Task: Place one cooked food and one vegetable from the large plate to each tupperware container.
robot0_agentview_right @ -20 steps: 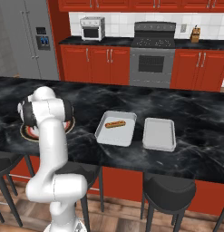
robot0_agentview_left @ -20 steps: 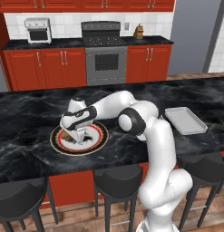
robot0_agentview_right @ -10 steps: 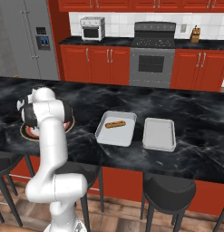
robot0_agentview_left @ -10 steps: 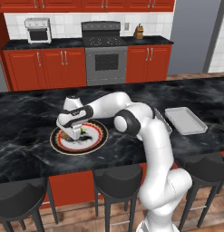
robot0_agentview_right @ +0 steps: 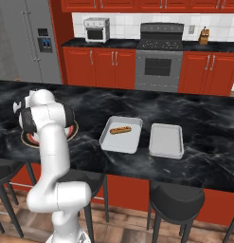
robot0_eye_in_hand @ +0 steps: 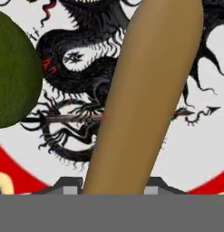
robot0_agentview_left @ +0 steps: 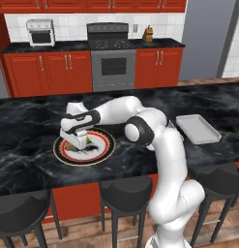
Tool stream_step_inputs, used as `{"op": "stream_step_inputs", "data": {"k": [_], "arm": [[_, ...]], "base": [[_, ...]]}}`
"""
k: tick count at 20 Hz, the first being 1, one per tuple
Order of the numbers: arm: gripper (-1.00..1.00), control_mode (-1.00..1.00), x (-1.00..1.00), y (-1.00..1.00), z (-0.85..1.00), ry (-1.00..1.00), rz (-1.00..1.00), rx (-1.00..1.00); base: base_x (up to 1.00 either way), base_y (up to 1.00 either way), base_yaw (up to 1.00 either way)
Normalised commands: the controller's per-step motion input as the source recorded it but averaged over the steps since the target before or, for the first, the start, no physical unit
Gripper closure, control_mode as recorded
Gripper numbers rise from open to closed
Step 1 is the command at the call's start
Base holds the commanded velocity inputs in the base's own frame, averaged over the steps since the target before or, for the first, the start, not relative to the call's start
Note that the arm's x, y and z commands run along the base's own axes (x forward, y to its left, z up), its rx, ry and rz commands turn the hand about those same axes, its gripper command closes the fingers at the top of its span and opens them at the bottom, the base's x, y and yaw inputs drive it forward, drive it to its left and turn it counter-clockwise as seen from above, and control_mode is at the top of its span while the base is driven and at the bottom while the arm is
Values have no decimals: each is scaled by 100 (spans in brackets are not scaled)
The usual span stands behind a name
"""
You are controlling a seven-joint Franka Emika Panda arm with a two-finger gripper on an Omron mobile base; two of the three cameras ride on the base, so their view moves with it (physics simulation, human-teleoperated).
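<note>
The large plate (robot0_agentview_left: 104,146) lies on the black island counter, partly behind my arm in the right base view (robot0_agentview_right: 28,139). My gripper (robot0_agentview_left: 78,142) is down on it. In the hand view the gripper (robot0_eye_in_hand: 111,186) is shut on a long tan piece of food (robot0_eye_in_hand: 149,90), which lies over the plate's dark motif (robot0_eye_in_hand: 72,68). A round green vegetable (robot0_eye_in_hand: 11,68) sits beside it on the plate. One tupperware container (robot0_agentview_right: 119,135) holds a hot dog (robot0_agentview_right: 121,129). The other tupperware container (robot0_agentview_right: 166,140) stands next to it with nothing in it, and also shows in the left base view (robot0_agentview_left: 198,129).
Black stools (robot0_agentview_left: 126,193) line the island's near edge. Red cabinets, a stove (robot0_agentview_left: 113,63) and a toaster oven (robot0_agentview_left: 40,32) stand along the back wall, with a fridge (robot0_agentview_right: 31,40) to the left.
The jaws have closed from wide open onto the tan food on the plate. The arm has barely shifted over the plate.
</note>
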Motion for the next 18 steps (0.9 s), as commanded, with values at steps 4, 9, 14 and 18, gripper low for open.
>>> {"op": "stream_step_inputs", "data": {"k": [4,9,14,18], "arm": [[100,-100,-81,-74,94,-7,0,-9],[100,-100,-63,-99,83,-13,-1,-4],[100,-100,-20,-100,71,-7,-2,0],[100,-100,0,-100,40,0,0,0]], "base": [[0,0,0],[0,0,0],[0,0,0],[0,0,0]]}}
